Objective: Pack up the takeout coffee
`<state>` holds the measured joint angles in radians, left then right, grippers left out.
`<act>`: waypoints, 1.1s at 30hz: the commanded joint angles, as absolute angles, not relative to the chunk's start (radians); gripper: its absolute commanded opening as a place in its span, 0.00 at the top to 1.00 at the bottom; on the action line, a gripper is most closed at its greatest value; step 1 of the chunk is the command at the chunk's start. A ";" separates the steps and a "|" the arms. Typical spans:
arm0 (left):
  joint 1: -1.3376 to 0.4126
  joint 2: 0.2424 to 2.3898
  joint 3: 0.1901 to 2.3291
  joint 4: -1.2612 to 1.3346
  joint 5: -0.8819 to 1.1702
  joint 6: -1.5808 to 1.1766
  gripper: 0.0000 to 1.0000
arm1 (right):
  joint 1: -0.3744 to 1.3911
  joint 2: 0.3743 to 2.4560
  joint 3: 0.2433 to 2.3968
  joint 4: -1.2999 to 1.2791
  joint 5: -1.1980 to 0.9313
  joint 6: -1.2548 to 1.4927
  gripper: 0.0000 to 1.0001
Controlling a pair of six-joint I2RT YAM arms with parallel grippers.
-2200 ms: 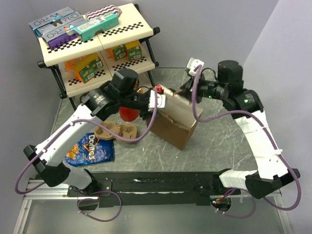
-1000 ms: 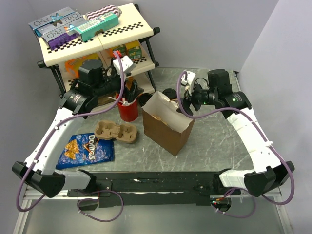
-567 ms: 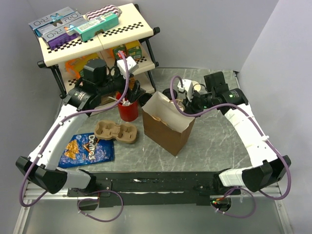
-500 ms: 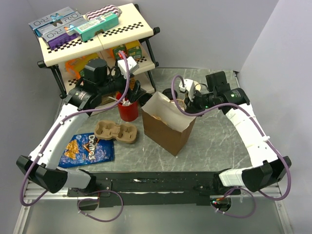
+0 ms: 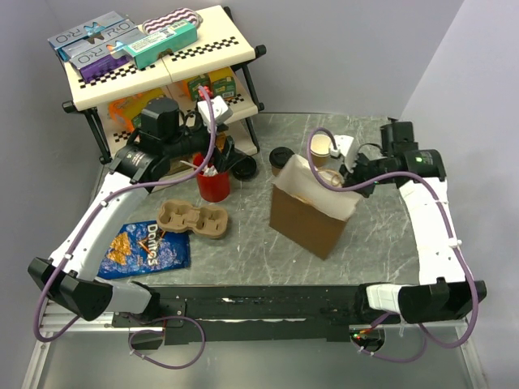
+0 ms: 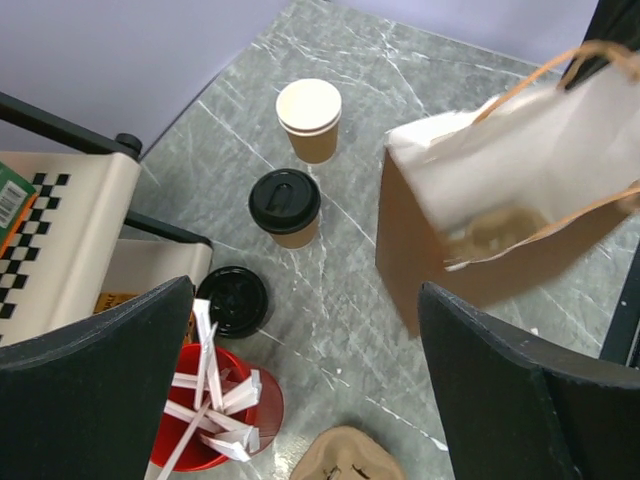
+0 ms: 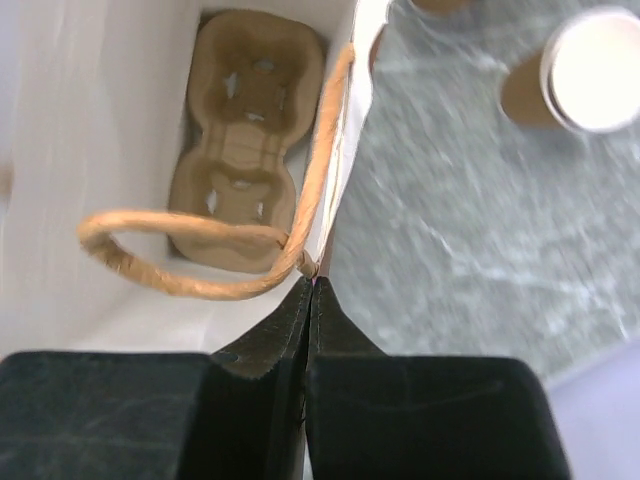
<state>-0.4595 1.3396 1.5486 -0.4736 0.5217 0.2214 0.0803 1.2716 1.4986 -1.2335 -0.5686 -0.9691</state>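
The takeout coffee (image 5: 281,159) (image 6: 285,207), a tan cup with a black lid, stands upright at the back of the table, left of the brown paper bag (image 5: 310,212) (image 6: 500,215). My right gripper (image 5: 350,176) (image 7: 312,284) is shut on the bag's rim beside its twine handle (image 7: 180,268). A cardboard cup carrier (image 7: 245,170) lies on the bag's floor. My left gripper (image 5: 224,154) (image 6: 308,300) hangs open above the table between the red cup and the bag, holding nothing.
A lidless tan cup (image 5: 322,146) (image 6: 309,118) (image 7: 585,75) stands behind the bag. A loose black lid (image 5: 243,168) (image 6: 232,299) lies by the red cup of white sticks (image 5: 212,183) (image 6: 210,420). A second carrier (image 5: 195,219), a chip bag (image 5: 146,247) and a shelf rack (image 5: 154,73) occupy the left.
My right gripper has shut on the bag's rim and dragged the bag to the right, uncovering the lidded cup. The left arm has moved to the left.
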 commanded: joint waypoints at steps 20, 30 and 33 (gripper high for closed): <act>-0.488 1.626 1.745 -0.399 0.396 0.155 0.01 | -0.268 1.240 1.497 -1.262 -0.598 -1.137 0.71; -0.614 1.971 1.969 -0.449 0.371 0.307 0.01 | -0.270 1.068 1.440 -1.114 -0.680 -0.924 0.14; -0.618 2.051 2.029 -0.466 0.370 0.327 0.01 | -0.268 1.040 1.427 -1.101 -0.687 -0.882 0.13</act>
